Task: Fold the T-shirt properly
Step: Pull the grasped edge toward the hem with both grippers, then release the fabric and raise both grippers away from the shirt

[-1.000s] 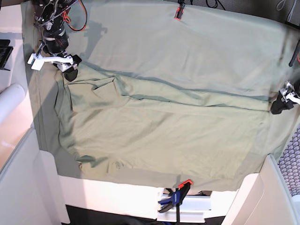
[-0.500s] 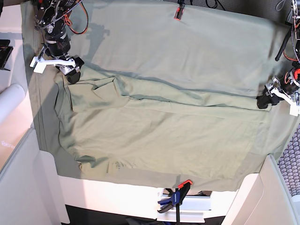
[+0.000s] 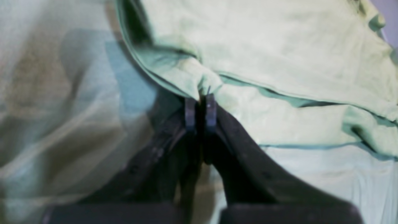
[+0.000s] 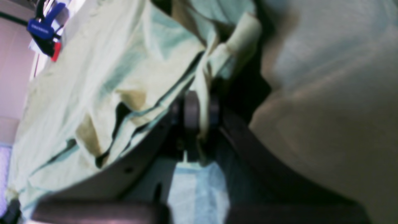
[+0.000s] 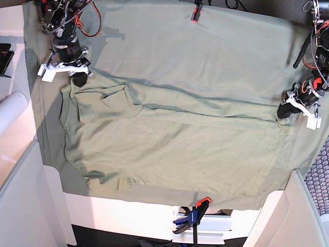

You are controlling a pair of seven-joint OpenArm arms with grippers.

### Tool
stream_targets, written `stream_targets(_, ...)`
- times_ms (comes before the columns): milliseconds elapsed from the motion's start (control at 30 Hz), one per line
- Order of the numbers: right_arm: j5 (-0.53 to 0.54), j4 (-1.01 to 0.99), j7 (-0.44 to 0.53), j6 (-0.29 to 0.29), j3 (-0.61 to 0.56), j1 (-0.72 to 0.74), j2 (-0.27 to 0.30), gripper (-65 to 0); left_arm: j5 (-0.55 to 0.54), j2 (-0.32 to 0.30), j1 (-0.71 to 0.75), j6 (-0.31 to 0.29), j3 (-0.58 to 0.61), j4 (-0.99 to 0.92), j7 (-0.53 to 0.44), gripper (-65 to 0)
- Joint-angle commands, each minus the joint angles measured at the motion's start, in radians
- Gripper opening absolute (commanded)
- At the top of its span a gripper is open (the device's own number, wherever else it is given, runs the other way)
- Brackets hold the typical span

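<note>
The pale sage-green T-shirt (image 5: pixel 175 144) lies spread across the table, its far edge folded over in a long band. In the base view my right gripper (image 5: pixel 79 78) sits at the shirt's far left corner and my left gripper (image 5: pixel 282 111) at its far right corner. The left wrist view shows the left gripper (image 3: pixel 200 105) shut, with a bunched fold of the T-shirt (image 3: pixel 279 56) pinched at its tips. In the right wrist view the right gripper (image 4: pixel 202 109) is shut on a strip of the T-shirt (image 4: pixel 102 77) that runs between its pads.
A grey-green tablecloth (image 5: pixel 205 51) covers the table under the shirt. A blue and orange clamp (image 5: pixel 193 216) holds it at the front edge and another clamp (image 5: pixel 196 11) at the back edge. A white roll (image 5: pixel 10 110) lies off the table's left side.
Both grippers went from open to shut on the shirt's far corners. The left gripper moved inward onto the right corner. The right gripper shifted slightly toward the front.
</note>
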Motion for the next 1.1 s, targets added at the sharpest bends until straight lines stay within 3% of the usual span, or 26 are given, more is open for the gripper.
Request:
stream_targets(0,0.011,0.016,0.013,0.023,-0.003,0.014,0.004,-65.0,-0.012,-0.026,-0.021,-0.028,-0.005,0.014,0.0,-65.0)
stream_targets(100,0.03,0.03,-0.031,0.025,-0.003,0.011,0.015,-65.0,-0.014,-0.043,-0.021,-0.028,-0.004,0.014,0.05,-65.0)
stream_targets(267,0.114,0.146,-0.143,0.028,-0.002,-0.048,0.06,-65.0,-0.12,-0.108,0.019,-0.028,-0.004,0.074,0.143,-65.0)
stream_targets(533,0.16,0.319,-0.154,0.03,-0.002,-0.224,0.137,-65.0,-0.201,-0.22,0.214,-0.028,-0.004,0.363,0.201,-65.0)
stream_targets(733,0.169,0.397,-0.155,0.03,-0.002,-0.345,0.159,-65.0,-0.2,-0.243,0.37,-0.028,-0.005,0.51,0.202,-65.0)
stream_targets(1067,0.165,0.463,-0.154,0.03,0.0,-0.486,0.165,-65.0,-0.2,-0.255,0.523,-0.028,-0.006,0.599,0.21,-65.0)
